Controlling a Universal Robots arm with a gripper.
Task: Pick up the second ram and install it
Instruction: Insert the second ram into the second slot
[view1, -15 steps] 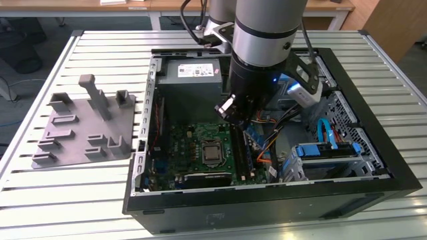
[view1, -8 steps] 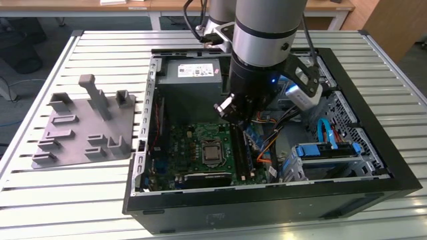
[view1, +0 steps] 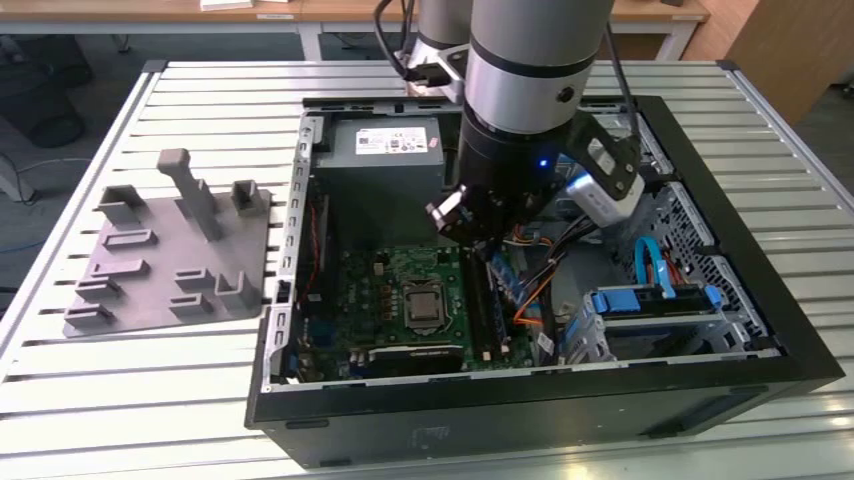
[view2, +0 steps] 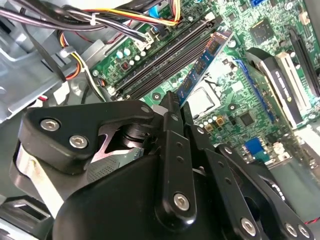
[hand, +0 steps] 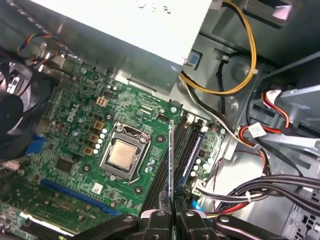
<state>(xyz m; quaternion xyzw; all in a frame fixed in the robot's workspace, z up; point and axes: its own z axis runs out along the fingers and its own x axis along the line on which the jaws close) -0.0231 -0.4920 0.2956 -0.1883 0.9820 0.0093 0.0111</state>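
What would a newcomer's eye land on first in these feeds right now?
The big silver-and-black robot arm reaching into the open black computer case. Its black gripper is shut on the second ram, a thin blue-green circuit-board stick held edge-on above the green motherboard, by the long black slot rails. The grey plastic tray with upright blocks sits outside the case, on the exterior view's left.

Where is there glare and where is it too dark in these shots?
First wrist view: the power supply is washed out white, the fan corner dark. Exterior view: the motherboard lies dim under the arm, where a blue light glows. Second wrist view: the gripper, shut on the second ram, looms black in front; the metal case wall glares pale.
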